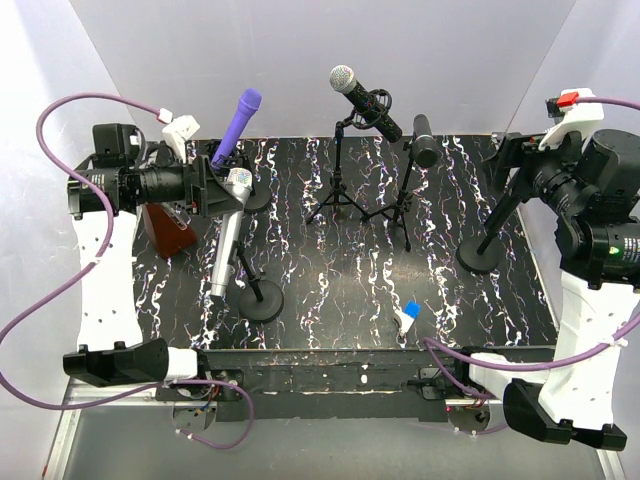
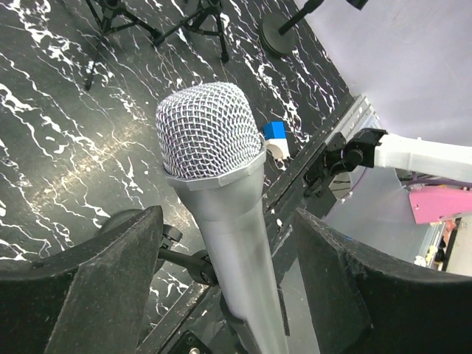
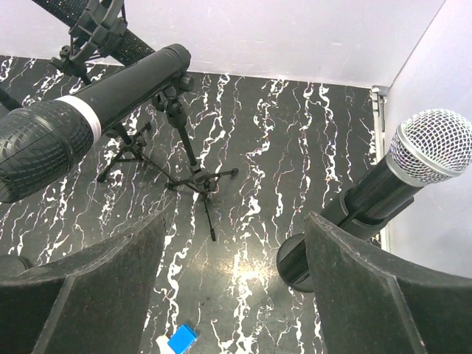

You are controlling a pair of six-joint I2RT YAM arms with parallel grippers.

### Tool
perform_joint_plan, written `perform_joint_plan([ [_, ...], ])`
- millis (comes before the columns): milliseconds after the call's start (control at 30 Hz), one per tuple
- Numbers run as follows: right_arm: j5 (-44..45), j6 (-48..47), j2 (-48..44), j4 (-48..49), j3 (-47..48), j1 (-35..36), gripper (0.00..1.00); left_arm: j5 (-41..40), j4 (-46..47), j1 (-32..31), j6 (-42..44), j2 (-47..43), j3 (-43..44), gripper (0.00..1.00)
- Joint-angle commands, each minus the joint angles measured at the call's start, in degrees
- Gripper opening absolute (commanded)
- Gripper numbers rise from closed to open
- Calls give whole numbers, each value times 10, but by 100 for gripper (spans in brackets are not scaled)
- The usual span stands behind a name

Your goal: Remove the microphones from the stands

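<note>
Now the silver mic [image 1: 225, 250] is sitting tilted in its stand [image 1: 262, 298] at the table's [image 1: 340, 290] 9 o'clock side, head up. L gripper [image 2: 228, 228] is straddling the mic body, jaws apart, touching neither side. R gripper [image 3: 233, 243] is hanging wide at approx 2 o'clock, holding nothing.

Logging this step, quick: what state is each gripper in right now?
Left gripper: open, fingers either side of the silver microphone, not gripping it.
Right gripper: open, holding nothing.

Marbled table [image 1: 330, 290] bears microphone stands [image 1: 262, 300] and a blue-white object [image 1: 410, 312].
</note>
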Motion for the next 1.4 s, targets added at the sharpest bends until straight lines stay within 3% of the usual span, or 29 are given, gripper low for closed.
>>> perform_joint_plan([
  [0, -9, -4, 0, 30, 3, 0, 82, 18, -71, -13, 16, -3, -27, 69],
  [200, -50, -8, 6, 24, 10, 0, 79, 26, -6, -61, -13, 8, -43, 55],
  [367, -166, -56, -13, 33, 5, 1, 79, 91, 2, -79, 17, 22, -43, 42],
  [633, -253, -31, -2, 30, 34, 24, 76, 146, 37, -94, 38, 48, -32, 19],
  [767, -262, -42, 17, 25, 66, 60, 75, 147, 57, -123, 42, 78, -15, 1],
  [933, -283, -49, 52, -5, 120, 107, 75, 127, 84, -171, 39, 126, 42, 0],
  [1167, -273, -67, 77, -33, 136, 181, 76, 115, 6, -214, 114, 197, 152, 0],
  [1367, -271, -67, 79, -25, 120, 216, 76, 101, -4, -214, 136, 180, 155, 0],
])
